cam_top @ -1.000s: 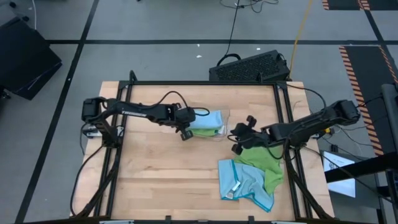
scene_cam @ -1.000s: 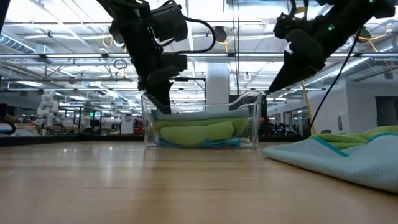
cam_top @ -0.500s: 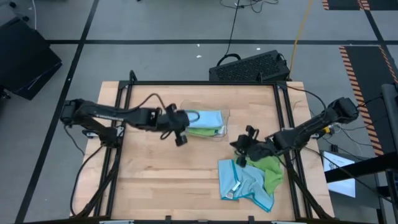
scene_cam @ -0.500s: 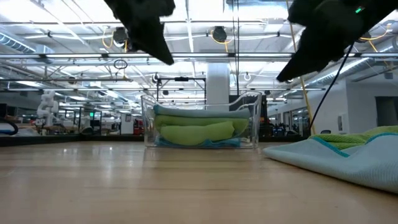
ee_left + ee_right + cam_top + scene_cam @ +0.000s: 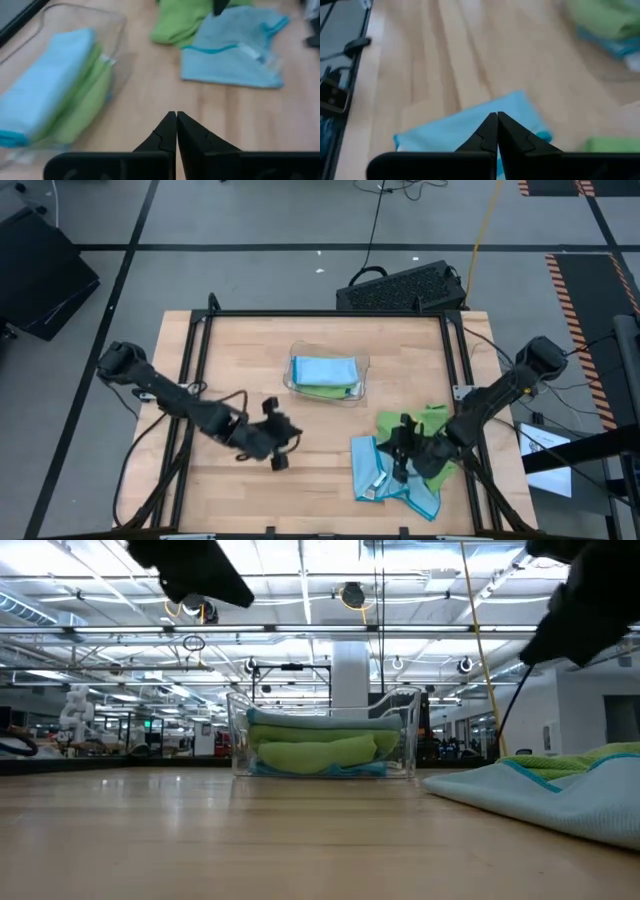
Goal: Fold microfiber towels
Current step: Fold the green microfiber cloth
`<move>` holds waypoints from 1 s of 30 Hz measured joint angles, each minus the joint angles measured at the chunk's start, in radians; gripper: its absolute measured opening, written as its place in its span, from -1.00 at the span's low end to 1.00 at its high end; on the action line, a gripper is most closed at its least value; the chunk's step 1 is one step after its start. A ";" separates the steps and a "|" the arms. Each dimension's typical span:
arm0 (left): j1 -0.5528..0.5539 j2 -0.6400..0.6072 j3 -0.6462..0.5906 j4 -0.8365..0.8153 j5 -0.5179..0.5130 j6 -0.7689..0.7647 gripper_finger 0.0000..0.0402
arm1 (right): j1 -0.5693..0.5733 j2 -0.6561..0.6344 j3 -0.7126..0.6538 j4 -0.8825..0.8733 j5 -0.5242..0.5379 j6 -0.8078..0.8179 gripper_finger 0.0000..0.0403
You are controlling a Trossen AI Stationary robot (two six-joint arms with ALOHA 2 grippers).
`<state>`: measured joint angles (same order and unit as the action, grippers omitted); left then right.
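**newbie_op:** Blue towel is up next I guess? It's lying rumpled near the front right of the table, partly over the green towel. Both arms are off the cloth at the moment.

**foldguy:** Yep, that's how I'd read it. Your tray in the middle already has a blue folded one on top of a green one, so those look done. Right gripper is hanging right above the loose pile with its fingers pressed together, holding nothing. Left gripper is also closed and empty, well apart from the cloth, over bare wood at the front left.

**newbie_op:** So just dive in and grab?

**foldguy:** You'll want to spread the fingers before you go down, obviously. Aim for a corner of the blue one, not the middle of the heap, or you'll probably pinch the green underneath too. I'd drag it clear onto open wood first and flatten it. The white tag near its left edge is a handy marker for which side you're on.

**newbie_op:** And the left arm?

**foldguy:** Bring it over to pin the opposite corner. Microfiber clings to itself, so one-handed folds tend to bunch.
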<state>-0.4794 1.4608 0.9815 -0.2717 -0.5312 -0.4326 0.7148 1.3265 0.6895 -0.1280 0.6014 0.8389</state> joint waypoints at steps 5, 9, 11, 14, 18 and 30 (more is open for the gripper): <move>-0.088 0.024 -0.055 0.167 -0.053 -0.044 -0.93 | 0.065 0.074 0.000 0.034 -0.006 0.085 -0.98; -0.126 0.068 -0.054 0.211 -0.105 -0.067 -0.93 | 0.098 0.117 0.001 0.059 -0.028 0.099 -0.98; -0.135 0.095 -0.054 0.231 -0.119 -0.077 -0.93 | 0.112 0.135 0.001 0.056 -0.030 0.114 -0.98; -0.138 0.134 -0.054 0.268 -0.122 -0.086 -0.93 | 0.120 0.138 0.001 0.040 -0.030 0.105 -0.98; -0.138 0.158 -0.054 0.262 -0.104 -0.083 -0.93 | 0.106 0.132 0.001 0.035 -0.027 0.006 -0.98; -0.146 0.156 -0.034 0.257 -0.102 -0.086 -0.93 | 0.049 0.132 0.001 0.022 0.032 -0.046 -0.76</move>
<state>-0.6253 1.6173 0.9478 -0.0147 -0.6335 -0.5191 0.7642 1.4590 0.6907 -0.1062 0.6330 0.7925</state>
